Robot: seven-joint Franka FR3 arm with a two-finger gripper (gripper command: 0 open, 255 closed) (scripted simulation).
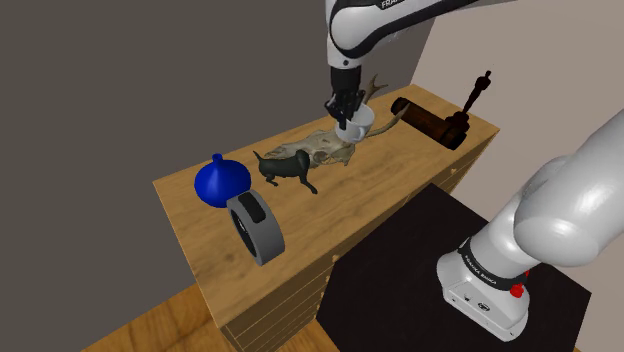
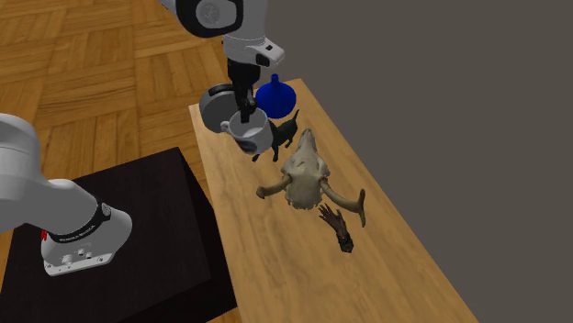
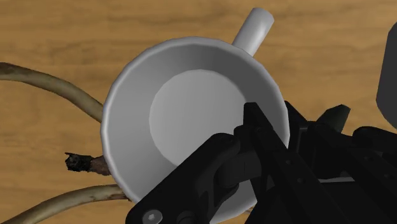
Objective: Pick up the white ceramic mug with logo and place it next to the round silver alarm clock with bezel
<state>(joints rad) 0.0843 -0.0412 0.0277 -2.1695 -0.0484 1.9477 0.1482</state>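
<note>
White mug [image 1: 358, 126] in the firm clasp of the black gripper [image 1: 348, 112], aloft above the wooden tabletop [image 1: 335, 190]

Upright white mug [image 1: 356, 127] hanging clear above the wooden top [image 1: 385, 172], round grey clock [image 1: 255, 228] standing on edge, well apart

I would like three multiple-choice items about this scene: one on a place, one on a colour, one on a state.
1. Where is the dog figurine?
A. between the vase and the antlered skull
B. on a shelf
C. on a chair
2. The vase's colour?
A. red
B. blue
C. green
3. The mug is
A. lying on its side
B. clasped at its rim by the hand
C. upside down
Answers: 1 A, they flank it in the shoulder view; 2 B, its body is blue; 3 B, one finger is inside the rim, one outside.
</note>
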